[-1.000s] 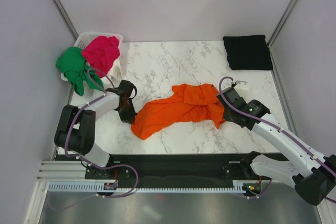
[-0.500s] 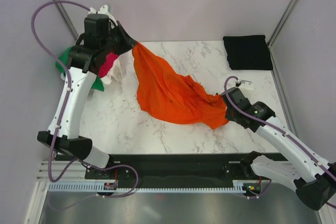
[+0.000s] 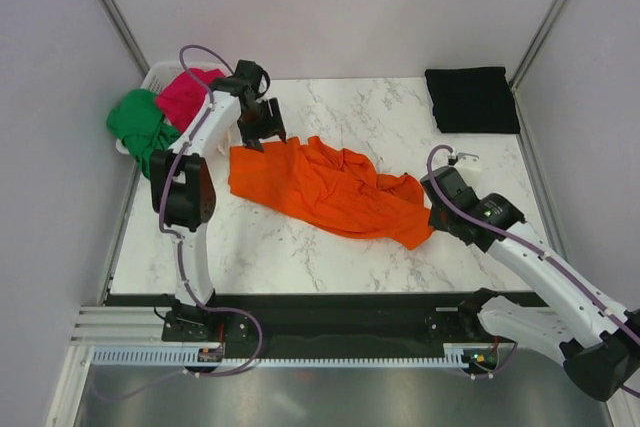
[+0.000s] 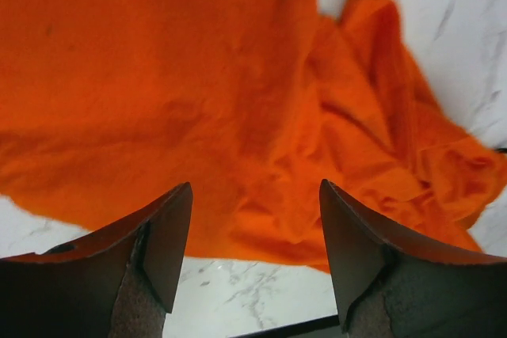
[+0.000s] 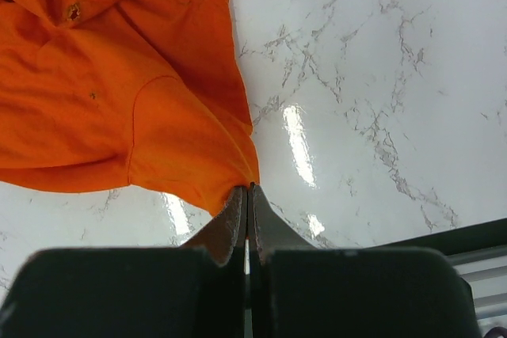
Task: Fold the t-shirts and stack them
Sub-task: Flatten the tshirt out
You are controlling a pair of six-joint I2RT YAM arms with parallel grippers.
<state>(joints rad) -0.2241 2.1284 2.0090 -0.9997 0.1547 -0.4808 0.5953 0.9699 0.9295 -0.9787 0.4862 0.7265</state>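
The orange t-shirt (image 3: 320, 187) lies spread and wrinkled across the middle of the marble table. My left gripper (image 3: 262, 127) hovers open over its far left edge; in the left wrist view the left gripper (image 4: 255, 187) holds nothing between its fingers, with the orange t-shirt (image 4: 198, 77) below. My right gripper (image 3: 428, 229) is shut on the shirt's near right corner; the right wrist view shows the right gripper (image 5: 251, 189) pinching the orange t-shirt (image 5: 119, 77) at its tip. A folded black t-shirt (image 3: 470, 99) lies at the far right corner.
A white basket (image 3: 160, 75) stands at the far left corner, with a green t-shirt (image 3: 140, 127) and a magenta t-shirt (image 3: 190, 97) draped over it. Grey walls close in on both sides. Bare marble (image 3: 350, 107) shows behind the orange shirt.
My left gripper carried the shirt's edge up and to the far left, lowered it, and opened. The shirt went from a bunch to a spread sheet. The right gripper kept its hold.
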